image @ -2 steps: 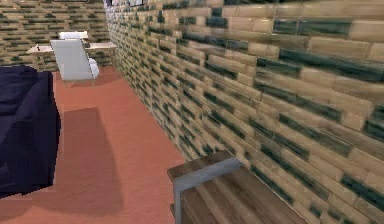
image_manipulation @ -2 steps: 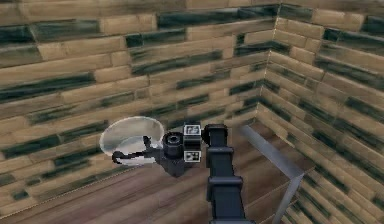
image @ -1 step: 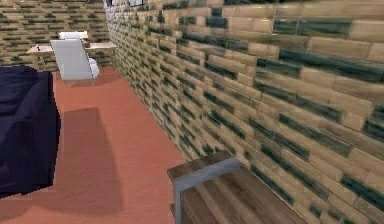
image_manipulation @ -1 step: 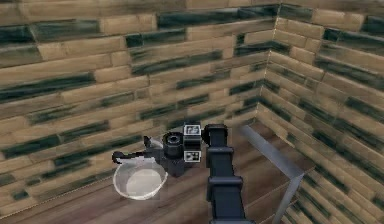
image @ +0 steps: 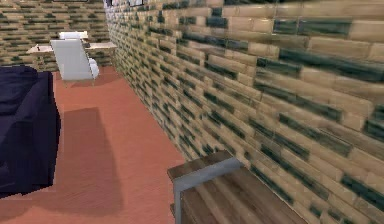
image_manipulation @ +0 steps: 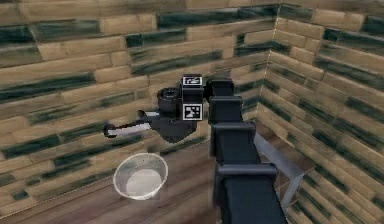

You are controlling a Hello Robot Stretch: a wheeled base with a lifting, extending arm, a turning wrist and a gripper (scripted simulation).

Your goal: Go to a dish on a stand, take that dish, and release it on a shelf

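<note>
A clear glass dish (image_manipulation: 140,176) lies on a wooden top (image_manipulation: 60,205) against a brick wall in the arm side view. My dark arm (image_manipulation: 240,170) rises from the bottom edge, with two white marked squares (image_manipulation: 192,97) at its far end. The gripper (image_manipulation: 113,131) reaches left from them, its thin fingers above the dish in the picture, with the brick wall behind them. I cannot tell whether it holds anything, or whether it touches the dish. The same wooden piece with a grey metal edge (image: 205,170) shows at the bottom of the forward view.
A brick wall (image: 270,90) runs along the forward view's right. A dark bed (image: 25,125) stands at the left on the reddish floor (image: 110,130). At the far end are a desk (image: 45,47) and a white chair (image: 72,58). A grey metal frame (image_manipulation: 285,165) lies right of the arm.
</note>
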